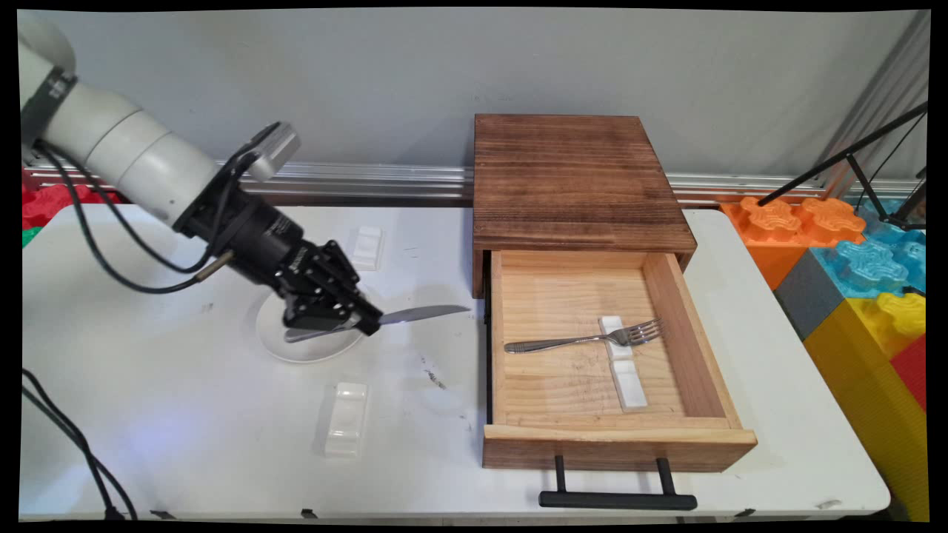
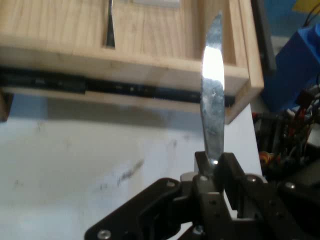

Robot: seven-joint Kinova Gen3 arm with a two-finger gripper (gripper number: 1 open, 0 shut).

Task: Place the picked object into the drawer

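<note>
My black gripper (image 1: 369,323) is shut on a metal knife (image 1: 422,314), holding it above the table with the blade pointing right toward the open wooden drawer (image 1: 618,444). In the hand view the blade (image 2: 213,90) rises from between my fingertips (image 2: 216,165) toward the drawer's side wall (image 2: 130,65). The knife's handle end (image 1: 304,334) hangs over a small white plate (image 1: 296,352). Inside the drawer a fork (image 1: 585,340) lies across a white cutlery rest (image 1: 621,363).
The drawer belongs to a dark wooden box (image 1: 574,181) at the back. Two white cutlery rests lie on the table, one (image 1: 366,247) behind the gripper, one (image 1: 346,417) near the front. Coloured foam blocks (image 1: 866,274) stand at the right.
</note>
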